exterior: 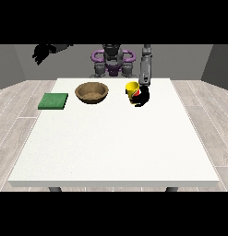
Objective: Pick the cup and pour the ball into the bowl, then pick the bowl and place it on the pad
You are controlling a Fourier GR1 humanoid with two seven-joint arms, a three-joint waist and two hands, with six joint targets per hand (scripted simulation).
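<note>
The cup (132,89), yellow with a red patch low on its side, stands on the white surface (115,147) near the far edge, right of that edge's middle; its long axis runs up and down and its open mouth points upward; whether a ball lies inside cannot be told. The hand at the view's right (143,98) sits at the cup's right flank, touching or overlapping it, with dark fingers reaching round the lower part; whether they pinch the cup or merely rest against it cannot be told. The brown bowl (92,92) sits upright, mouth up, just left of the cup and apart from it, also near the far edge. The green pad (53,101) lies flat at the left edge towards the far left corner, a little apart from the bowl; its long side runs roughly along the far edge. The hand at the view's left (41,53) hangs raised beyond the far left corner, off the surface, fingers curled and holding nothing.
</note>
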